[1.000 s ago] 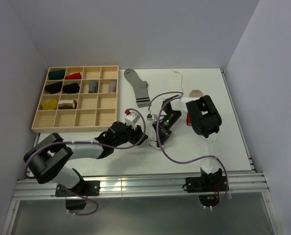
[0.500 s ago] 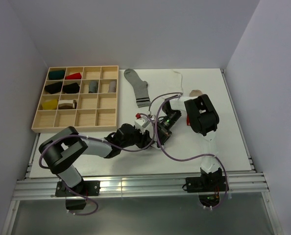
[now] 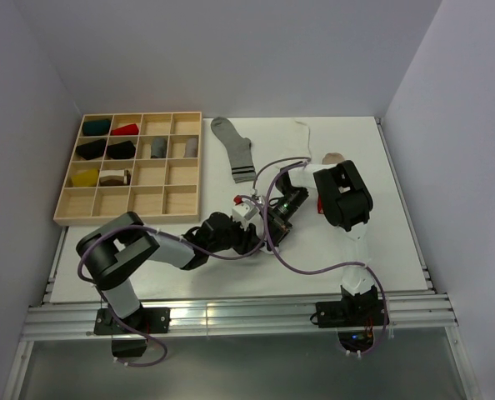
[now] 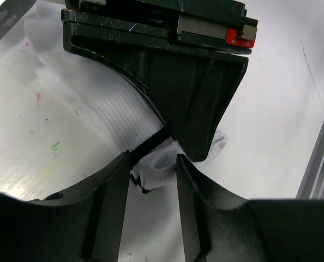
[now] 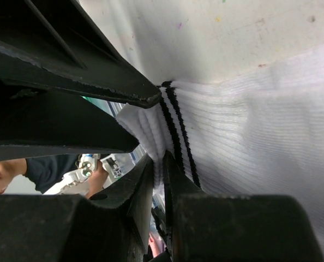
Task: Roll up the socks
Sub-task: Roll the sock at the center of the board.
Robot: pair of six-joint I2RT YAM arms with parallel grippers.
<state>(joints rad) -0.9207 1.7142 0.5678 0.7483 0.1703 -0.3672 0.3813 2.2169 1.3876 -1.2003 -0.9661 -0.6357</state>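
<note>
A long white sock point(image 4: 118, 114) with black stripes lies on the table; its far end point(image 3: 302, 133) shows beyond the right arm. My right gripper point(image 5: 157, 164) is shut on that sock's striped cuff point(image 5: 175, 117), the fabric pinched between its fingers point(image 4: 189, 98). My left gripper point(image 4: 151, 159) stands open right in front of it, with the cuff's loose tip point(image 4: 157, 164) between its fingertips. Both grippers meet at mid-table, the left point(image 3: 260, 239) beside the right point(image 3: 274, 232). A beige sock point(image 3: 334, 157) peeks out behind the right arm.
A grey sock point(image 3: 235, 150) with dark stripes lies flat at the back centre. A wooden compartment tray point(image 3: 122, 218) at the back left holds several rolled socks. The table's front rail point(image 4: 320, 147) runs some way in front of the left gripper.
The left arm has edged right and down, bringing its gripper closer to the sock's cuff beside the right gripper. The right arm has stayed put, still pinching the cuff.
</note>
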